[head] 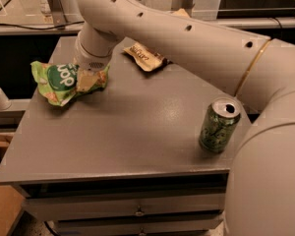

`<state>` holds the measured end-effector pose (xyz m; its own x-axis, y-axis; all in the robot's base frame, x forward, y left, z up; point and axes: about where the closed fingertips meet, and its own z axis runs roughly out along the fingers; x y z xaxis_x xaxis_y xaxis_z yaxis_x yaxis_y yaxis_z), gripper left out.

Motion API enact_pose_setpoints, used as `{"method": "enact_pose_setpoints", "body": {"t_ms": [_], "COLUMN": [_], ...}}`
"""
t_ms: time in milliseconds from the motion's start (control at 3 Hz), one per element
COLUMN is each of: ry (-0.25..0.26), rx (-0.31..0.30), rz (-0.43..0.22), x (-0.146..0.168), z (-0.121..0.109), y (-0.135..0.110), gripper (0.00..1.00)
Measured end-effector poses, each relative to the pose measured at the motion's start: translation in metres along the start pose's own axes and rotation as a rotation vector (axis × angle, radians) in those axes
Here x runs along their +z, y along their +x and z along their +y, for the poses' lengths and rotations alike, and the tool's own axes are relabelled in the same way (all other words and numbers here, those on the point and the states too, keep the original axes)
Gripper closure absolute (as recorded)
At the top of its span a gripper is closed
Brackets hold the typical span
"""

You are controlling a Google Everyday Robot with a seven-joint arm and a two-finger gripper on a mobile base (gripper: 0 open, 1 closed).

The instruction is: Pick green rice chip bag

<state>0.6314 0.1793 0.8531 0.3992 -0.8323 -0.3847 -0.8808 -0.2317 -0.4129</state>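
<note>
Gripper [87, 81] is well left of the can [218, 127] and further back, pointing down from the wrist, clenched on the right part of the chip bag [56, 80]. One pale finger [83, 81] lies across the bag's front. The bag is crumpled and tilted, logo facing the camera, on the far side of the tabletop [137, 127] from the can, sticking out past the left edge. Can't tell if it touches the surface. Can is upright, opened, near the front right corner. Brown bag [144, 57] lies flat back-left of the can, apart from the gripper. Arm [187, 33] passes above and behind the can.
</note>
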Motion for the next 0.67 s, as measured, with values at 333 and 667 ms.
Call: {"method": "enact_pose_setpoints", "body": {"t_ms": [333,667], "ry": [0.021,0.076], "rx": [-0.009,0.006], "rz": [0.006,-0.023], "x": [-0.010,-0.047], "z": [-0.002,-0.013], "y": [-0.003,-0.020], "gripper": [1.00,1.00]}}
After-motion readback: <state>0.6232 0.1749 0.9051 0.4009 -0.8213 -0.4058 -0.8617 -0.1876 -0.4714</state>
